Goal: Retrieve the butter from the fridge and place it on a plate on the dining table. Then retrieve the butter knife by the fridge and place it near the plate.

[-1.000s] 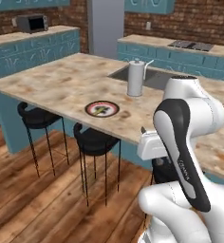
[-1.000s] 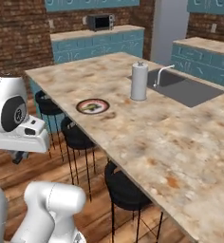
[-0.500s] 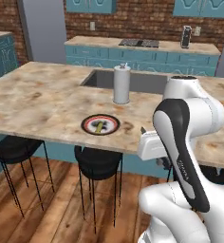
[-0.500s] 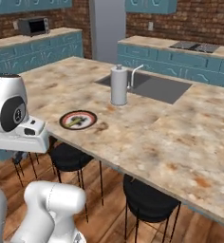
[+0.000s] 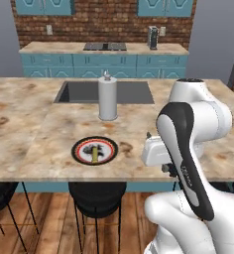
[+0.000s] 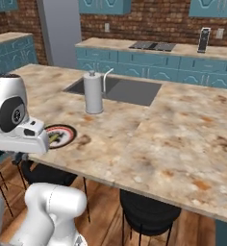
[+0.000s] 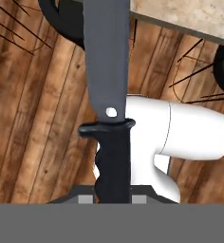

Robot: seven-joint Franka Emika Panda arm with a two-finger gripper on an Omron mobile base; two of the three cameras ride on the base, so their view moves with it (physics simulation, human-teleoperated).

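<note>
My gripper [image 7: 113,199] is shut on the butter knife [image 7: 107,71]. Its dark handle sits between the jaws and its grey blade points away from the hand, over wood floor. In the left base view the hand [image 5: 156,152] hangs at the near edge of the dining table [image 5: 44,131], to the right of the plate [image 5: 94,150]. The butter [image 5: 96,152], a small yellow-olive stick, lies on the plate's centre. From the right base view the plate [image 6: 61,136] and butter [image 6: 55,138] show just past my hand, on the dining table [image 6: 178,139]. The fridge is at the top left of the right base view.
A paper towel roll [image 5: 107,99] stands behind the plate, beside the inset sink [image 5: 82,93]. Black stools [image 5: 96,192] are tucked under the island's near edge, another [image 6: 149,211] further right. A teal counter with a cooktop [image 5: 105,46] runs along the brick back wall.
The base has driven, so the whole scene shifted: the island now faces me squarely and the plate sits closer. The gripper stays shut on the knife.
</note>
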